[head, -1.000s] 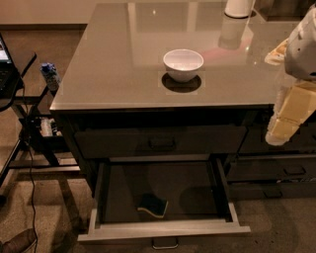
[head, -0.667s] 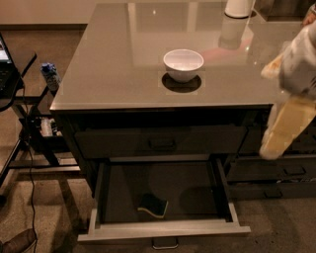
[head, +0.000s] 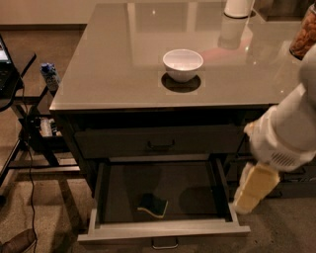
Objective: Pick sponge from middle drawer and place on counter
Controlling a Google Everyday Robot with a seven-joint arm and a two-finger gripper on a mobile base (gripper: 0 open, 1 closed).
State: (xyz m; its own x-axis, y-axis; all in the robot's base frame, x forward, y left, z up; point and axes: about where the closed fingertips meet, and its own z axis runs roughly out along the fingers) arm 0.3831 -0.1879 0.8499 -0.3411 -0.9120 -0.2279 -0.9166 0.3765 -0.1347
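The sponge [head: 153, 205] lies flat in the open middle drawer [head: 163, 229], near its front, a little left of centre, green face up with a yellowish edge showing. The counter [head: 113, 64] is the glossy grey-beige top above it. My gripper [head: 251, 195], pale yellow under the white arm, hangs at the right, just outside the drawer's right front corner and to the right of the sponge. It holds nothing that I can see.
A white bowl [head: 182, 64] stands mid-counter. A white container [head: 238, 7] and a jar [head: 303, 34] stand at the back right. The dark upper drawer [head: 158, 141] is shut. A black side table [head: 12, 79] and a small bottle [head: 49, 76] are at left.
My arm has come down from beside the counter's right edge. The gripper is now lower, level with the open drawer's right side. The sponge has not moved.
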